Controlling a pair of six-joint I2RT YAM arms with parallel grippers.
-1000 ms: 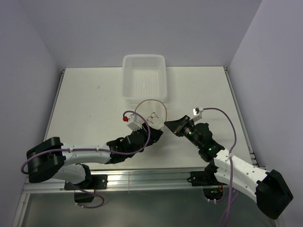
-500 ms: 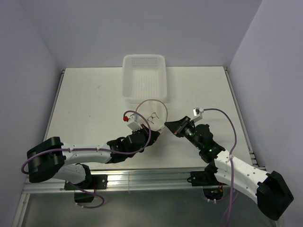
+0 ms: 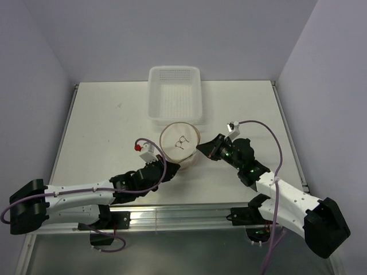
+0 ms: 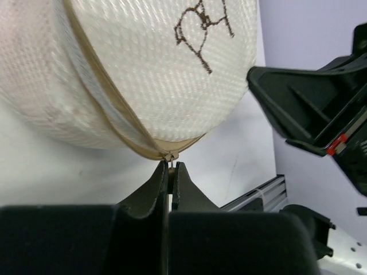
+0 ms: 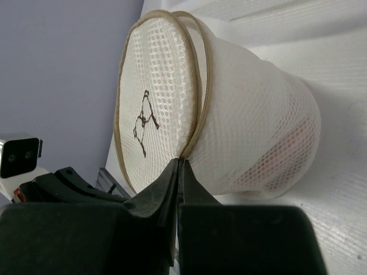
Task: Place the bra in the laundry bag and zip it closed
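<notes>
The laundry bag [image 3: 179,143] stands in the middle of the table, a pale mesh cylinder with its round lid facing up. A dark printed mark shows on the white mesh lid. My left gripper [image 4: 170,166] is shut on the small metal zip pull [image 4: 170,157] at the bag's tan zip seam, on the bag's near-left side [image 3: 174,167]. My right gripper [image 5: 180,161] is shut on the zip seam at the rim of the laundry bag [image 5: 252,126], on its right side [image 3: 200,150].
A white perforated plastic basket [image 3: 152,109] sits just behind the bag. Purple walls close in the table on the left, back and right. An aluminium rail [image 3: 172,215] runs along the near edge between the arm bases.
My left gripper has shut on the zip pull and drawn back to the left and nearer. The bag's lid now shows as a full circle. The right gripper has turned slightly, almost in place.
</notes>
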